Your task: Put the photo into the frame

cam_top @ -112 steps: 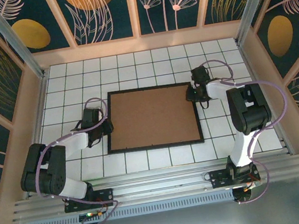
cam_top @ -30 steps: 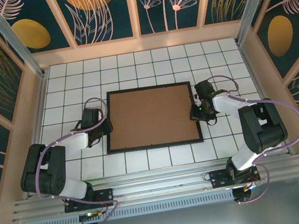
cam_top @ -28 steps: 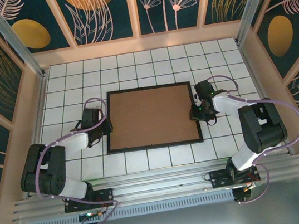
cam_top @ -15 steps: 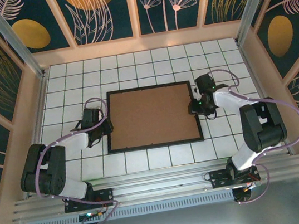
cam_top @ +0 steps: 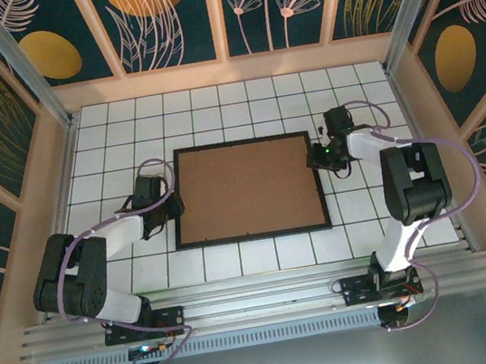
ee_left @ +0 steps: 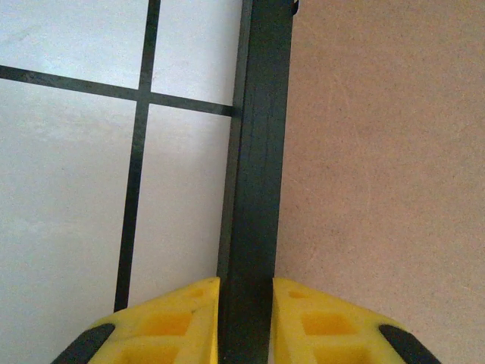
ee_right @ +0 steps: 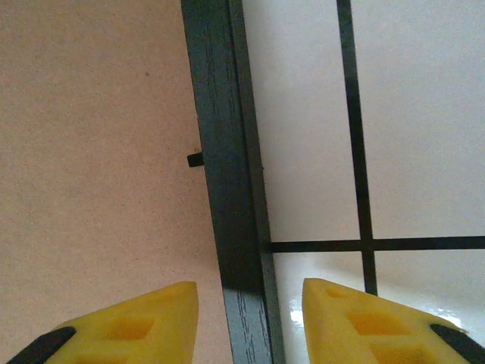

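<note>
Top external view: the black frame (cam_top: 253,236) lies back-up in the middle of the tiled table (cam_top: 214,113), brown backing board (cam_top: 246,189) showing. The left gripper (cam_top: 174,207) clamps its left rail. The right gripper (cam_top: 317,160) straddles the right rail near the far corner, jaws open, not touching.

frame (ee_left: 254,174): both ends cut off by wrist-view edges
backing board (ee_right: 91,136): cropped at right wrist view's edges

White gridded table (cam_top: 213,104), floral walls (cam_top: 165,18)
</note>
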Controlling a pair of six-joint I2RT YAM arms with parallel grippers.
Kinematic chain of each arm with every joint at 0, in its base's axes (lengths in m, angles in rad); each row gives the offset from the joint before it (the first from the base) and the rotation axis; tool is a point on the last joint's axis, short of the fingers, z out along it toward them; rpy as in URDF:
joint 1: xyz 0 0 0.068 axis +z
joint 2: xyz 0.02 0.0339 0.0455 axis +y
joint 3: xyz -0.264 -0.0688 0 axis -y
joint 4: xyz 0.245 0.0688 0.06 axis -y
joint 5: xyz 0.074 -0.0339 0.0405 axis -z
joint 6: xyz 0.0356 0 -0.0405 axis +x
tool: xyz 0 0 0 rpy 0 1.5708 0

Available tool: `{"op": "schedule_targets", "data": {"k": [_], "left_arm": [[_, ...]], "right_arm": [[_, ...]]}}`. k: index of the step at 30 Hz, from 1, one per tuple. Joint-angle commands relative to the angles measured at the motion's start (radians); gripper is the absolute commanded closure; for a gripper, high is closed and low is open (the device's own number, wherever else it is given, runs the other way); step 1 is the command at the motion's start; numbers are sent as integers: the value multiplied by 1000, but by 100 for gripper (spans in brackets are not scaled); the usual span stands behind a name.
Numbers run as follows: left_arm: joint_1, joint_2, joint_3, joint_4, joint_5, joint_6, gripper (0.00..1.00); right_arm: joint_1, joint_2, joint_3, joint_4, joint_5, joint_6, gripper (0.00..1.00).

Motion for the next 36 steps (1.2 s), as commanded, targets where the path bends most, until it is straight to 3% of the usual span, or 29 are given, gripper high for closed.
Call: {"op": "schedule_targets", "data": {"k": [1,11,19,36], "left_arm": [[-8,-10,7,25,43,-3,76],[-8,-68,-22,28,62,-25,74],[18,-140,-19,21,-100,-48,52],[68,208,248,89,-12,-12,62]], "right_arm": [[8,15,4,23,-18,-18,62],[11,51,-2,19,44,-33,75],[13,61,14,16,81,-51,81],[18,53,14,25,73,-56,81]]}}
